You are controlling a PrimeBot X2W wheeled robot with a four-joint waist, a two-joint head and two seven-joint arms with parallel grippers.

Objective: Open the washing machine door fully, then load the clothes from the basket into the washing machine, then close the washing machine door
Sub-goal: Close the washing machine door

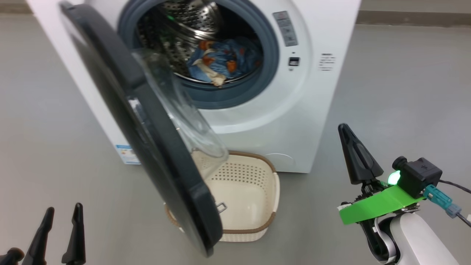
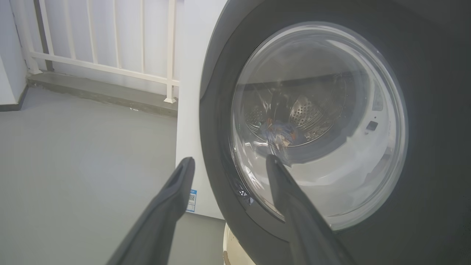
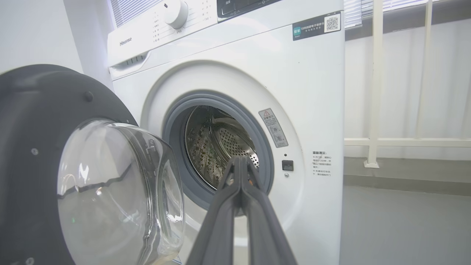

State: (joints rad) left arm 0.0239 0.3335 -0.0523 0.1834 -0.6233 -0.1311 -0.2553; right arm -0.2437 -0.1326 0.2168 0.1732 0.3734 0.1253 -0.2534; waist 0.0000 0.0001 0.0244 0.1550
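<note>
— Where's the left claw (image 1: 63, 207)?
— Head view first: low at the left, its two dark fingers spread apart, well away from the washing machine door (image 1: 162, 147). The right claw (image 1: 344, 130) is at the right, fingers pressed together into one dark wedge over the grey floor (image 1: 386, 92).
— And the clothes (image 1: 224, 60)?
— Inside the drum (image 1: 184, 22) of the washing machine (image 1: 287, 121), blue with orange patches, just behind the grey gasket (image 1: 270, 48). The door stands swung out toward the camera. The basket (image 1: 250, 191) sits on the floor in front of the machine, partly covered by the door's lower edge, with its perforated side showing.
— Left wrist view?
— The spread fingers point at the door's outer face. Through the glass bowl (image 2: 331, 92) the clothes show in the drum. A sliver of the basket peeks out below the door, and a small blue label (image 2: 191, 200) sits low on the machine's side.
— Right wrist view?
— Fingers meet tip to tip, aimed at the drum's mouth. The door hangs open at the left, its glass bulging toward the machine.
</note>
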